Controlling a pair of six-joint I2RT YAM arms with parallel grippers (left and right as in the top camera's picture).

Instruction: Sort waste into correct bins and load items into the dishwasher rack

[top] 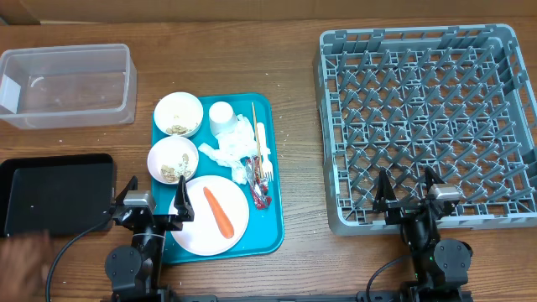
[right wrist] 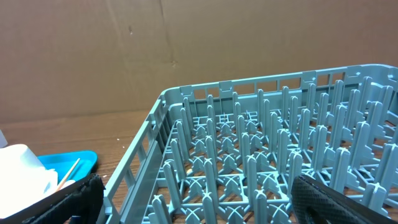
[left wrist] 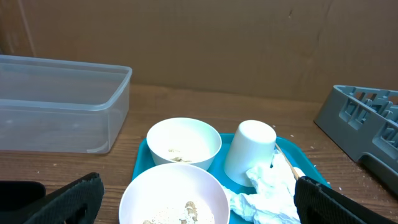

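Observation:
On the teal tray (top: 273, 210) lie two bowls with beige scraps (top: 178, 114) (top: 173, 159), an upturned white cup (top: 222, 116), crumpled napkins (top: 231, 147), a white fork (top: 262, 155), a wooden stick (top: 254, 113), a red wrapper (top: 258, 191) and a white plate (top: 197, 231) carrying a carrot piece (top: 218, 210). My left gripper (top: 154, 197) stands open at the tray's near left edge, facing the nearer bowl (left wrist: 174, 199). The right gripper (top: 408, 189) is open over the near edge of the grey dishwasher rack (top: 424, 126), holding nothing.
The clear tub (top: 63, 84) sits at the far left, with the black tray (top: 54, 195) nearer, beside my left arm. A blurred skin-coloured shape (top: 21, 256) shows at the bottom left edge. Bare wood separates the teal tray from the rack.

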